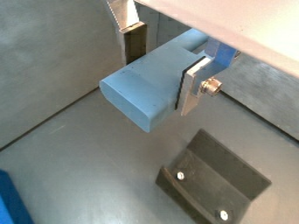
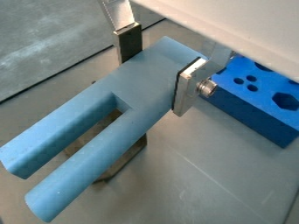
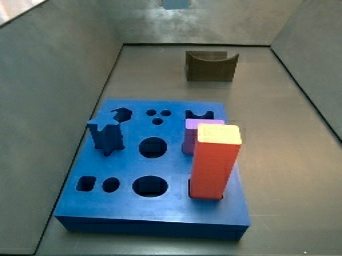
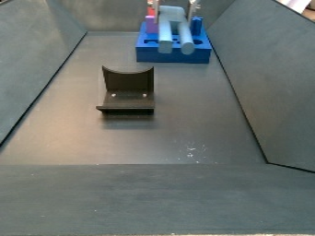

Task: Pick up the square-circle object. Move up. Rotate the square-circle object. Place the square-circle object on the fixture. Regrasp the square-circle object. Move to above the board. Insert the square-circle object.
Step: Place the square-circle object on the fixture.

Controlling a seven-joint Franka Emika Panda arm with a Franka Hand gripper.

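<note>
While aloft, claw (image 2: 158, 66) over grey floor (image 4: 147, 138)

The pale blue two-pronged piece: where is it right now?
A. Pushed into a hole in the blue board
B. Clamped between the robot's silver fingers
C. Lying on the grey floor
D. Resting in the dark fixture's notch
B: in both wrist views the gripper is shut on the square-circle object, its silver fingers pressing the piece's sides, clear of the floor.
</note>
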